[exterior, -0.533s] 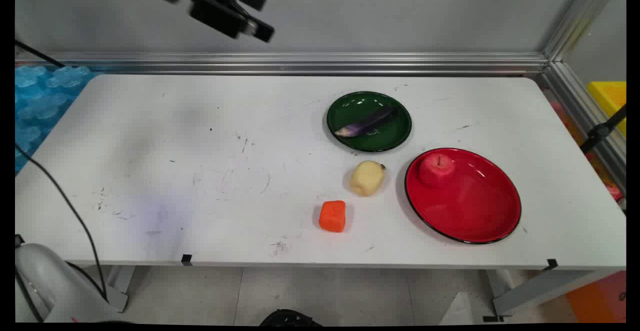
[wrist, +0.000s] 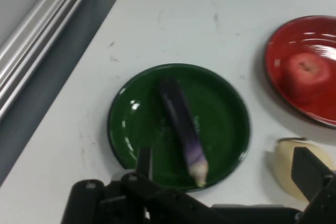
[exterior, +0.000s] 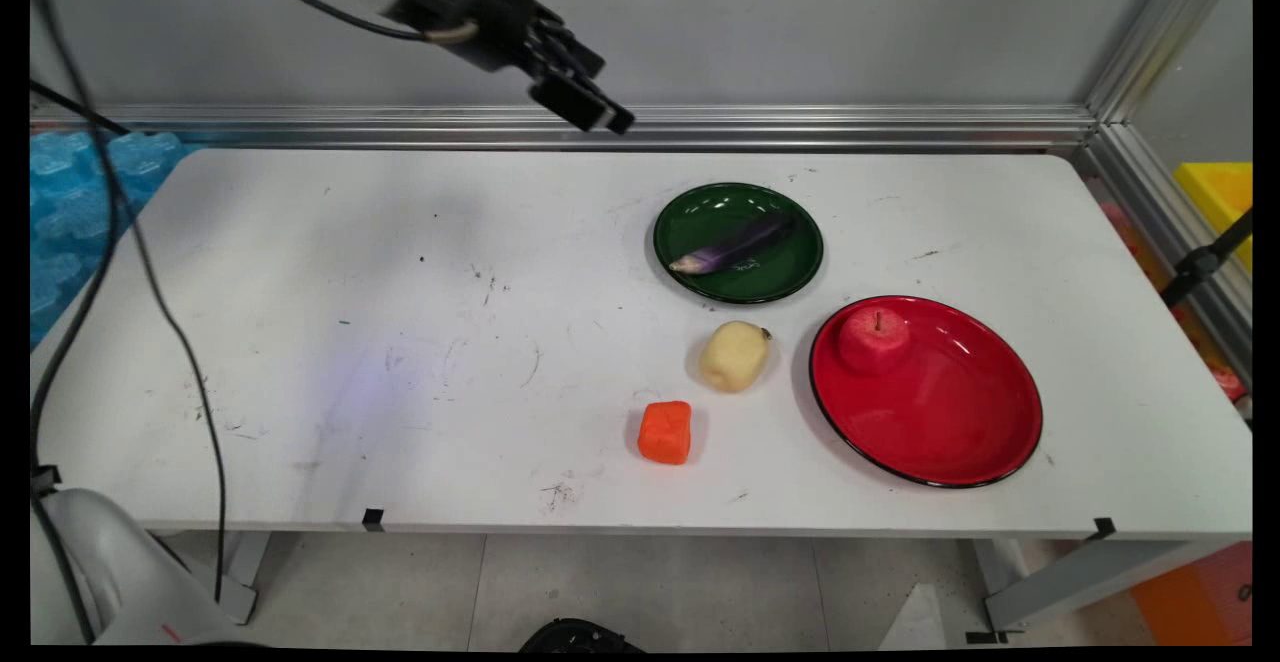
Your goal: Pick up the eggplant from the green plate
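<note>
Eggplant (exterior: 733, 248) is what your tool (exterior: 588, 107) is nearest to, though you are well above it. Look at the main view: the tool hangs high over the far side of the worktop (exterior: 400, 342), up and to the left of the green plate (exterior: 795, 232), touching nothing. Its fingers stand apart with nothing between them; in the hand view you see one finger (wrist: 144, 162) at lower left and the other at the lower right edge, wide of each other.

The eggplant lies inside the green plate, slanting across it, pale tip toward the plate's left rim in the main view. In the hand view (wrist: 184, 129) it runs down the middle of the green plate (wrist: 131, 124), pale end toward the tool (wrist: 226, 182).

Just near of the green plate you have a pale yellow pear (exterior: 734, 356) on the bare worktop, apart from both plates. In the hand view it peeks in at lower right (wrist: 286, 156), partly behind the finger. Nearer still and a little left sits an orange carrot chunk (exterior: 665, 432), close to the pear but not touching.

To the right lies a red plate (exterior: 960, 422) with a red apple (exterior: 874, 338) sitting at its far-left inside edge, stem up. The hand view catches the red plate (wrist: 275, 56) and apple (wrist: 307, 77) at the right edge.
</note>
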Controlling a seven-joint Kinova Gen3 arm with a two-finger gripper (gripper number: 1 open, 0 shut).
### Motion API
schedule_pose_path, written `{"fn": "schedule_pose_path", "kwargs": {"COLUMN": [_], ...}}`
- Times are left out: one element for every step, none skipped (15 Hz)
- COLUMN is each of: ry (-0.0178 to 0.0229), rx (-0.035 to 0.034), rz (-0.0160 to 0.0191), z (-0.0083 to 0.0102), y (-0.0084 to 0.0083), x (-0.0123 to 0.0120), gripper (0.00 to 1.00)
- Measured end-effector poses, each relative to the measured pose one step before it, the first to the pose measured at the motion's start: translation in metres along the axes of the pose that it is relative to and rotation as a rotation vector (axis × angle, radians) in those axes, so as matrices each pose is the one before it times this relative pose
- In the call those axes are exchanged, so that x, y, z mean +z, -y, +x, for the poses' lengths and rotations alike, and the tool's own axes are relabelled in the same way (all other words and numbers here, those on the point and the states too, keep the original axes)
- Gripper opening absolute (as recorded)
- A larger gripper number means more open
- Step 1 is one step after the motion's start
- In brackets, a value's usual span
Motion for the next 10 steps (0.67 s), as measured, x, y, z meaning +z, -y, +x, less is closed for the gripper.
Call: {"fn": "schedule_pose_path", "kwargs": {"ry": [0.01360,0.01477,0.01488,0.01584,0.01353,0.01588,0.01605,0.01352,0.00850,0.01387], "rx": [-0.00405,-0.00194,-0.00155,-0.00210,-0.00277,-0.00347,-0.00295,-0.00184,-0.00174,-0.00051], "rz": [0.00923,0.00790,0.00619,0.00538,0.00381,0.00307,0.00186,0.00035,-0.00007,-0.00151], "z": [0.00314,0.00372,0.00403,0.00392,0.00344,0.00399,0.00401,0.00363,0.00237,0.00401], "y": [0.00417,0.00382,0.00317,0.00230,0.00146,0.00123,0.00061,0.00006,0.00003,-0.00041], "x": [0.01531,0.01557,0.01532,0.01498,0.01260,0.01470,0.01438,0.01243,0.00799,0.01298], "gripper": [1.00,1.00,1.00,1.00,1.00,1.00,1.00,1.00,1.00,1.00]}}
